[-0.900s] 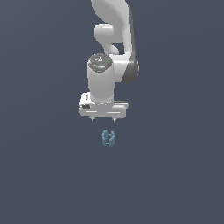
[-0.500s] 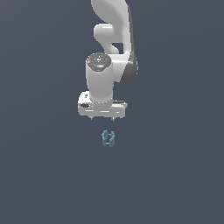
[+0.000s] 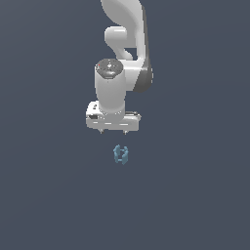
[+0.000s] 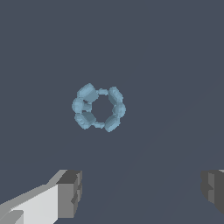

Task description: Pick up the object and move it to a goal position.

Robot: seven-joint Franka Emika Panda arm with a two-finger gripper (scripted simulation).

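Observation:
The object is a tiny light-blue lumpy piece lying on the dark grey floor. In the wrist view the object reads as a small ring of blobs around a hollow middle. My white gripper hangs just above and behind it, slightly toward the exterior view's left, not touching it. Its two short fingertips point down and stand wide apart. The wrist view shows both grey fingers spread far apart with nothing between them, so the gripper is open.
The white arm rises from the gripper up out of the exterior view's top. All around lies a plain dark grey floor. No goal marker shows in either view.

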